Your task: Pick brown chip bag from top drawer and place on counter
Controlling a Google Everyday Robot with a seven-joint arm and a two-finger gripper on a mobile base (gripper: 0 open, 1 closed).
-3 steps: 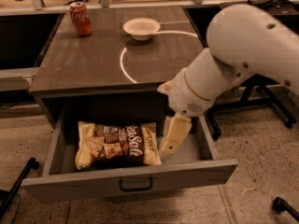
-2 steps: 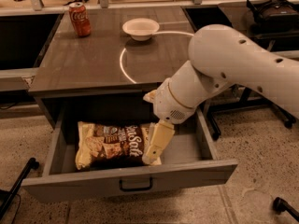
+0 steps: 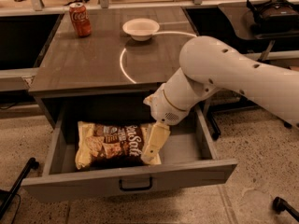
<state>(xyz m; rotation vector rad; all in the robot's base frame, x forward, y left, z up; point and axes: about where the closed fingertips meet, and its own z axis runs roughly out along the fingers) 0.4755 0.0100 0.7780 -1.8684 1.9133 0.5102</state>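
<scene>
Over brown chip bag (image 3: 108,144), end effector (image 3: 150,154).

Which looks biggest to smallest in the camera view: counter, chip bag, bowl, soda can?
1. counter
2. brown chip bag, nearer the camera
3. white bowl and red soda can look about alike; no ranking
The tool hangs over the bag's right end, in the top drawer.

Dim warm light; curved glare streaks the glossy grey-brown tabletop (image 3: 93,64) at 12 o'clock; the cream gripper (image 3: 150,154), near 6 o'clock, is evenly lit.
</scene>
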